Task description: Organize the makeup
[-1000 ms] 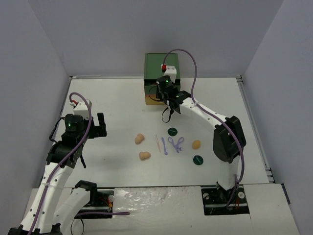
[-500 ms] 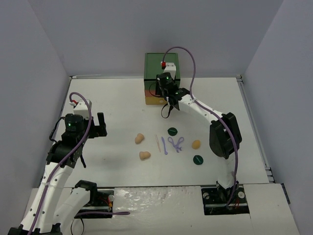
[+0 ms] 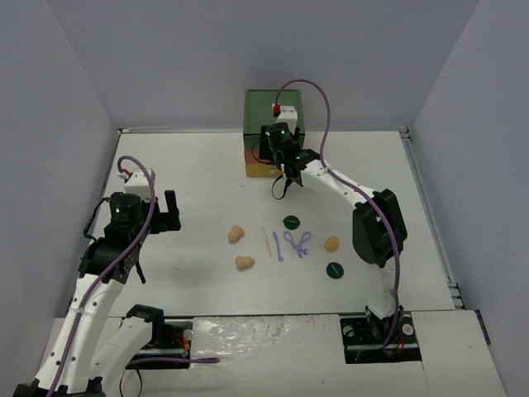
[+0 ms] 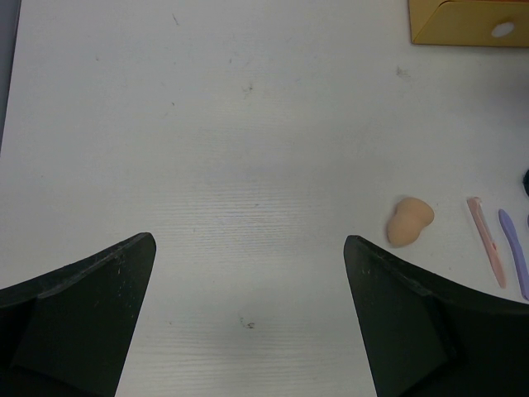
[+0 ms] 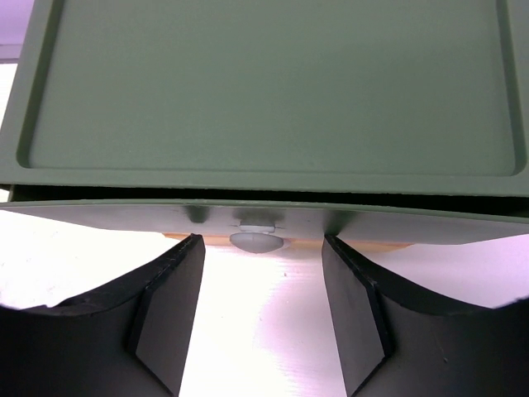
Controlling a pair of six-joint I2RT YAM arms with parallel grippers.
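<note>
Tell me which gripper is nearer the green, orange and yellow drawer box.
Right. The right gripper is at the drawer box's front, fingers flanking its white knob; the left gripper hangs far off over the table's left side.

We are seeing bright, even light falling from overhead in the top view, with the arms throwing only short, soft shadows on the white table. In the right wrist view the table is burning out to pinkish-white glare beneath the green drawer box, a black band of shadow is lying under its top, and the right gripper is showing as a dark, slightly soft silhouette. In the left wrist view the table grain is reading sharp, while the left gripper is looming nearly black at the near edge.
</note>
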